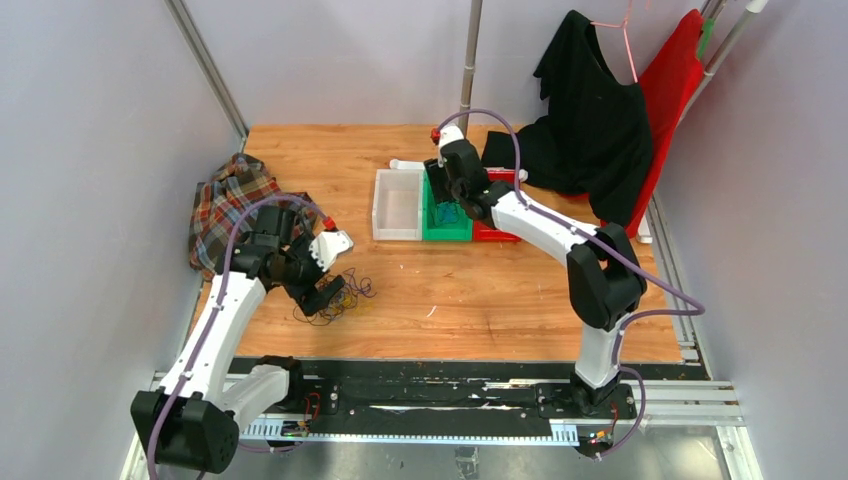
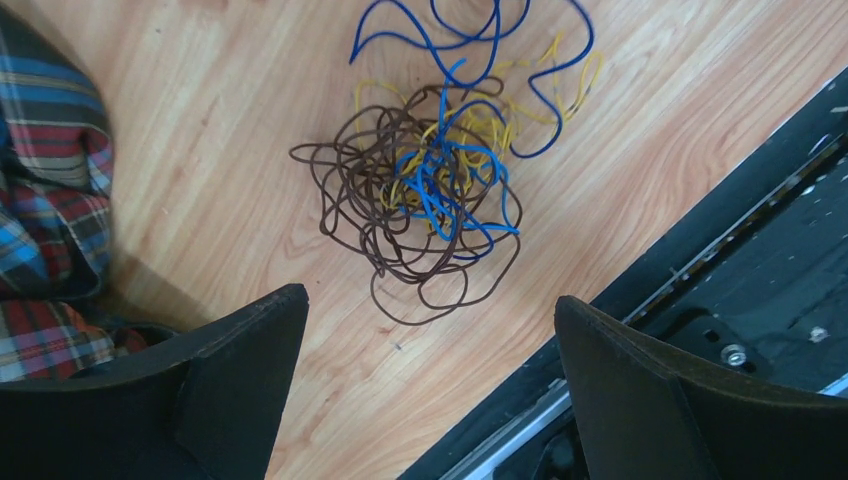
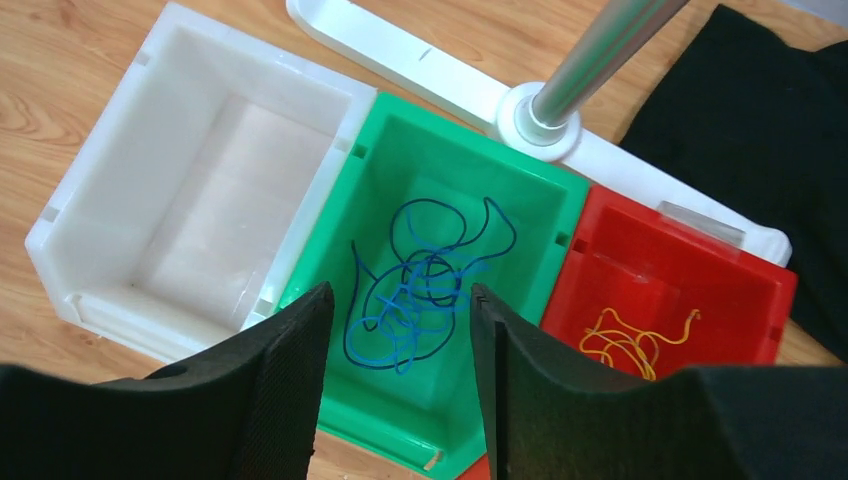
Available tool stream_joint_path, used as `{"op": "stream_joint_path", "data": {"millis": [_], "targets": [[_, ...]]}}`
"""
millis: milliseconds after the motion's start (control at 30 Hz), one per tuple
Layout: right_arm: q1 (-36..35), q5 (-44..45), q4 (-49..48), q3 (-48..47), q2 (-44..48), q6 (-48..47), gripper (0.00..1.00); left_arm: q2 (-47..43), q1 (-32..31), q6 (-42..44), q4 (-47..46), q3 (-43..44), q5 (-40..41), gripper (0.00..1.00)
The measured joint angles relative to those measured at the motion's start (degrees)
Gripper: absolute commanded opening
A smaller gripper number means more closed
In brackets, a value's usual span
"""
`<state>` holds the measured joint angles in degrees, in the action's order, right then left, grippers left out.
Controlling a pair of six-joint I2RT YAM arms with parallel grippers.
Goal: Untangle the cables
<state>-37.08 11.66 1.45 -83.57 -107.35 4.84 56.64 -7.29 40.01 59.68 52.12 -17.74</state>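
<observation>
RISK: strands in the cable tangle interlock, so a pinch in its middle may lift the whole clump | PLACE: tangle near the table's front-left corner, close to the plaid cloth; blue cable in the green bin | POSE: left gripper above the tangle, fingers released wide; right gripper over the green bin, fingers parted, grasping nothing.

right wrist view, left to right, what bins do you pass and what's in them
white bin, no cable seen inside → green bin holding a blue cable → red bin holding a yellow cable
</observation>
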Motion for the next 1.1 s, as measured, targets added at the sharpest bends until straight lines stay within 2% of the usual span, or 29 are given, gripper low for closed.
{"op": "stream_joint_path", "data": {"millis": [167,400,567,700,733,800,900,1000,1100], "targets": [[0.0,2.7,0.0,1.1,3.5,-0.7,0.54,0.8,1.1,4.1,-2.2,-4.3,0.6,0.95],[-2.6,3.4,-3.9,10.2,15.4,-0.4,0.56,2.5,1.2,6.7,-8.0,-7.7,-0.1,0.79],[-9.6,1.7,-10.1,24.0,24.4,2.7,0.65,5.3,1.2,7.7,-12.3,-9.4,-0.4,0.72],[-13.2,-0.2,-12.2,32.9,28.1,6.2,0.65,7.4,1.2,8.2,-15.1,-9.8,-0.9,0.55],[-13.8,-0.8,-12.3,34.4,28.7,7.1,0.65,7.8,1.2,8.2,-15.6,-9.8,-1.1,0.49],[-14.7,-1.8,-13.1,36.7,29.4,8.5,0.66,8.9,1.2,8.3,-16.5,-9.8,-2.0,0.29],[-16.1,-4.5,-15.0,38.5,29.6,9.9,0.66,10.0,1.2,7.9,-16.7,-9.7,-4.2,0.09],[-18.1,-7.6,-17.1,38.3,28.6,10.7,0.67,10.1,1.2,7.3,-15.3,-9.1,-6.0,0.01],[-20.3,-9.9,-18.5,36.6,25.2,10.9,0.68,8.7,1.2,6.5,-12.5,-6.8,-7.3,0.01]]}}
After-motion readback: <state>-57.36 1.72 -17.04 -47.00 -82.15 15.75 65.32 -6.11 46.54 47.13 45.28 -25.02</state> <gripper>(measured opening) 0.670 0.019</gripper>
